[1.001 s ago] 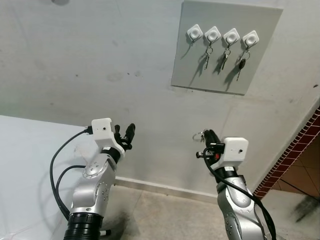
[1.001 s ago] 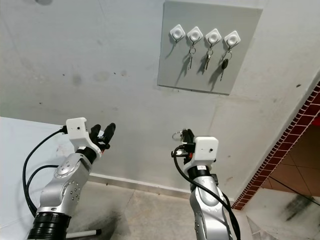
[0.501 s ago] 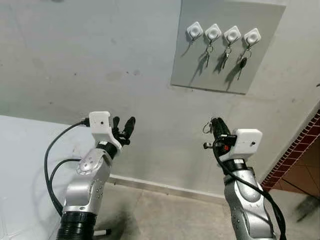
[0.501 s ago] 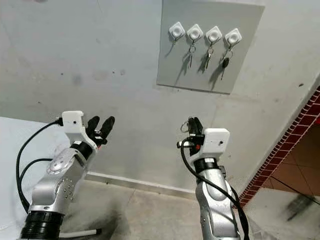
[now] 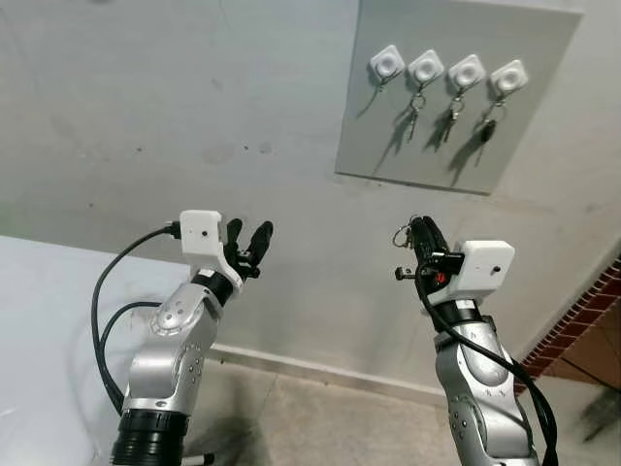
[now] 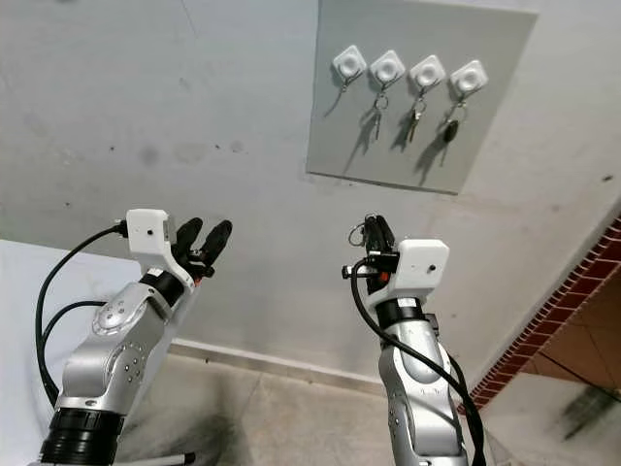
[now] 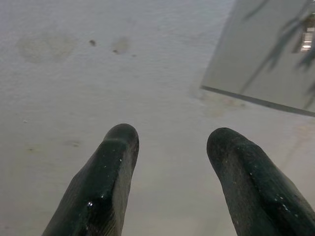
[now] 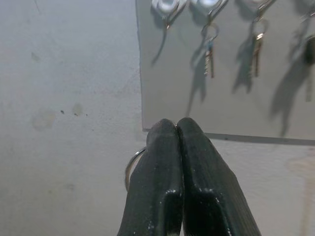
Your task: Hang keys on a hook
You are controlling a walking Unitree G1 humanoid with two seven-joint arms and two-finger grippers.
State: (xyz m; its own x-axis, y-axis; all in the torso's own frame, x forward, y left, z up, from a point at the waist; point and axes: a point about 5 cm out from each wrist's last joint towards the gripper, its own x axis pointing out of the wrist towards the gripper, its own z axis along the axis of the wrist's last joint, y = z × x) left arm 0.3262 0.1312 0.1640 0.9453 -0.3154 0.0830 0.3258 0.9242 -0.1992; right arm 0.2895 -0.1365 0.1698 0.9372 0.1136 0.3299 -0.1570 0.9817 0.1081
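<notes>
Right tool [image 5: 419, 233]: raised, fingers pressed together, pinching key ring [image 8: 131, 167], seen beside its fingers in the wrist view; hook board [image 5: 464, 92] above. Left tool [image 5: 248, 243]: raised, spread, empty.

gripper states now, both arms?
Left gripper: open, empty, raised before the wall.
Right gripper: shut on the key ring, below the hook board.

right claw [image 5: 417, 231] pinching key ring [image 5: 402, 235], ring at its left side | hook board [image 5: 456, 97] on wall above-ahead of right claw | leftmost hook [image 5: 386, 64] bare, keys on other three | left claw [image 5: 248, 240] well left of right claw
</notes>
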